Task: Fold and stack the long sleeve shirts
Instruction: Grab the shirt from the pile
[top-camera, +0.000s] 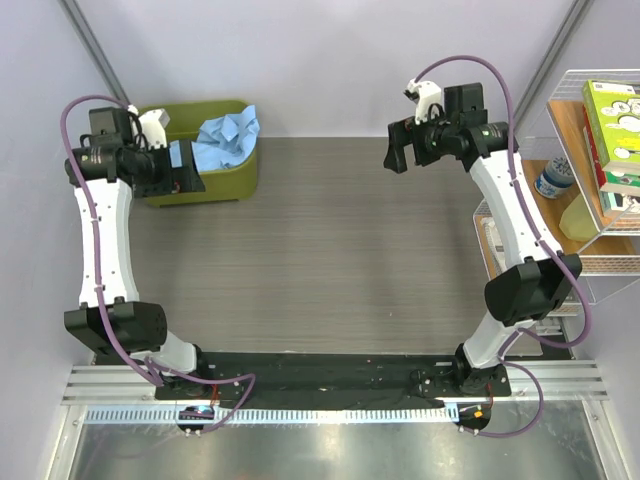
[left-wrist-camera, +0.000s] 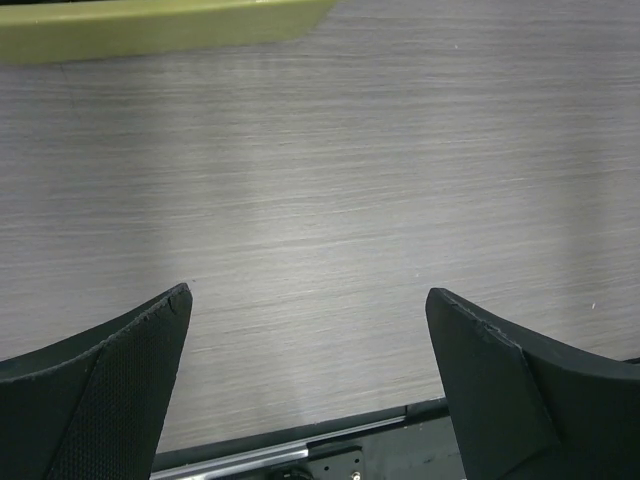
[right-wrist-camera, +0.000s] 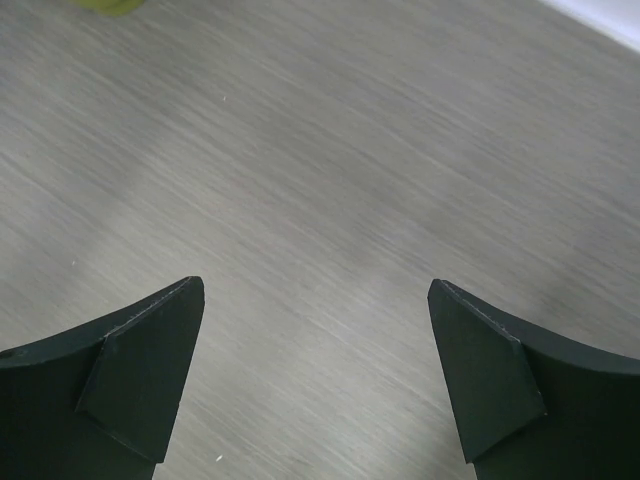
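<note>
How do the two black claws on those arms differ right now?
The left end effector sits beside the green bin holding the light blue shirt; the right end effector sits far from it, near the wire shelf. The left end effector points rightward, the right end effector leftward. Both are open and hold nothing.

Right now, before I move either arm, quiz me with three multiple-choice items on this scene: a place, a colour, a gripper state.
1. The crumpled light blue cloth shirts lie: A) mid-table B) in the olive green rounded bin C) on the wire shelf.
2. The thin looping cables are: A) purple B) orange C) yellow.
3. The left gripper and right gripper are: A) both shut B) both open C) holding cloth.
B: blue cloth fills the bin. A: purple loops show in the top view. B: each wrist view shows fingers wide apart, nothing between.
</note>
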